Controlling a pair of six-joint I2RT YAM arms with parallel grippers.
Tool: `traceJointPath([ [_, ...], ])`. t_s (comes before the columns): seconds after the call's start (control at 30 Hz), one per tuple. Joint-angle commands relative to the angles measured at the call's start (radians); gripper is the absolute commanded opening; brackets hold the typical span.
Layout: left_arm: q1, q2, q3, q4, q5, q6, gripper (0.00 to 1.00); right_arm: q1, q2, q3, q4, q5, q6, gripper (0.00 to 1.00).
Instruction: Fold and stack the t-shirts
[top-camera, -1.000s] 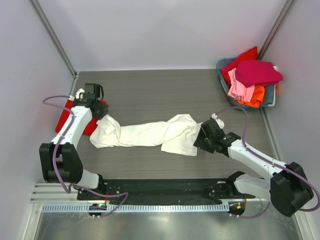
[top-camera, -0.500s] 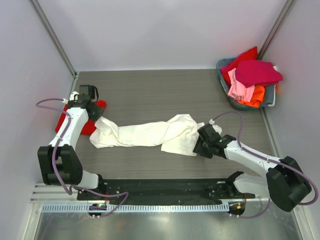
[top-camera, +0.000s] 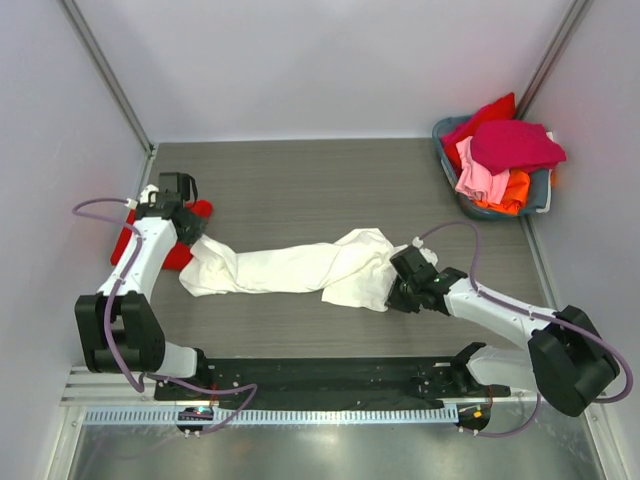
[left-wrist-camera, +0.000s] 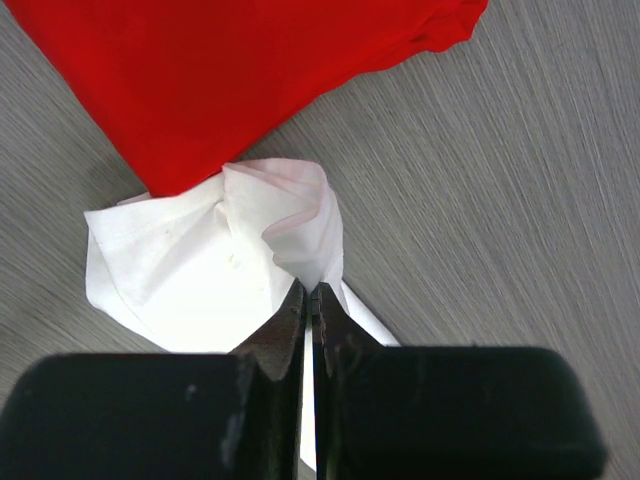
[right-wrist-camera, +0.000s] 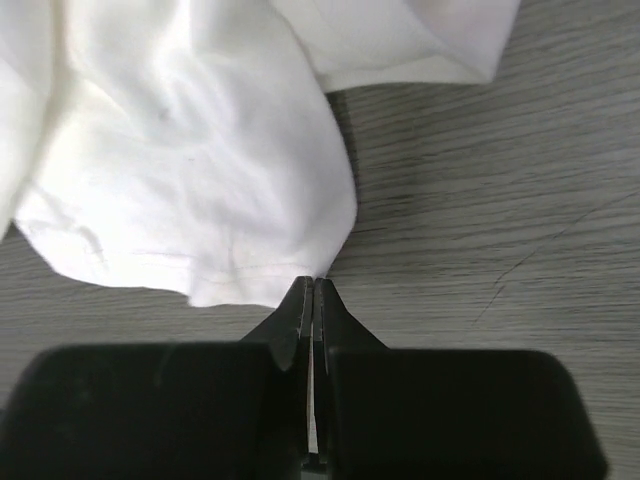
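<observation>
While both of my pairs of fingers are pressed together on cloth, the folding itself has hardly begun. My left gripper (top-camera: 192, 238) pinches a bunched corner of the white t-shirt (top-camera: 290, 268) at the 9 o'clock end. My right gripper (top-camera: 396, 292) is closed on its hem at about 4 o'clock. Between them the shirt lies as a crumpled rope across the middle of the table (top-camera: 300, 180), not flat and with no fold in it.

I judge one shirt done: the red t-shirt (top-camera: 128, 242) lies at 9 o'clock, just under my left arm. Left to do are spreading and folding the white one, stacking it, then the heap in the basket (top-camera: 441, 150) at 2 o'clock.

Only the top view shows that basket and the shirt's full length. The left wrist view shows white cloth touching the red shirt's edge. The right wrist view shows how little hem I hold, only its very edge.
</observation>
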Motion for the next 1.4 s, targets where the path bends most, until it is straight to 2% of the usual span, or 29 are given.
traceJointPath([
  [0.0, 0.003, -0.023, -0.002, -0.003, -0.018, 0.028, 0.0, -0.016, -0.016, 0.123, -0.007, 0.005, -0.054, 0.01],
  [0.13, 0.005, -0.044, 0.008, -0.023, -0.038, 0.031, 0.0, -0.122, -0.055, 0.268, -0.073, -0.017, -0.136, 0.01],
  [0.17, 0.006, -0.049, 0.011, -0.026, -0.035, 0.031, 0.0, -0.194, -0.059, 0.335, -0.082, -0.04, -0.16, 0.01],
  [0.33, 0.019, -0.072, 0.085, -0.064, -0.013, 0.016, 0.01, -0.4, -0.057, 0.614, -0.209, -0.132, -0.279, 0.01],
  [0.37, 0.02, -0.072, 0.11, -0.076, 0.001, 0.016, 0.0, -0.426, -0.054, 0.722, -0.235, -0.13, -0.292, 0.01],
  [0.47, 0.022, -0.072, 0.234, -0.139, 0.011, 0.023, 0.0, -0.512, -0.063, 0.901, -0.307, -0.112, -0.324, 0.01],
  [0.6, 0.022, -0.094, 0.311, -0.169, 0.016, 0.036, 0.0, -0.572, -0.114, 1.018, -0.37, 0.001, -0.345, 0.01],
  [0.67, 0.022, -0.103, 0.307, -0.179, 0.028, 0.049, 0.0, -0.572, -0.151, 1.012, -0.376, 0.031, -0.342, 0.01],
  [0.77, 0.023, -0.109, 0.279, -0.224, 0.065, 0.057, 0.01, -0.572, -0.229, 0.954, -0.376, -0.009, -0.327, 0.01],
  [1.03, 0.02, -0.313, -0.081, -0.103, 0.198, 0.065, 0.0, -0.572, -0.457, 0.751, -0.395, -0.066, -0.304, 0.01],
  [1.13, 0.016, -0.333, -0.124, -0.101, 0.248, 0.057, 0.01, -0.572, -0.514, 0.659, -0.416, -0.066, -0.292, 0.01],
  [1.27, -0.012, -0.374, -0.14, -0.133, 0.219, 0.048, 0.01, -0.57, -0.556, 0.583, -0.433, -0.071, -0.284, 0.01],
  [1.37, -0.072, -0.417, -0.163, -0.149, 0.212, 0.056, 0.01, -0.572, -0.566, 0.547, -0.432, -0.066, -0.286, 0.01],
])
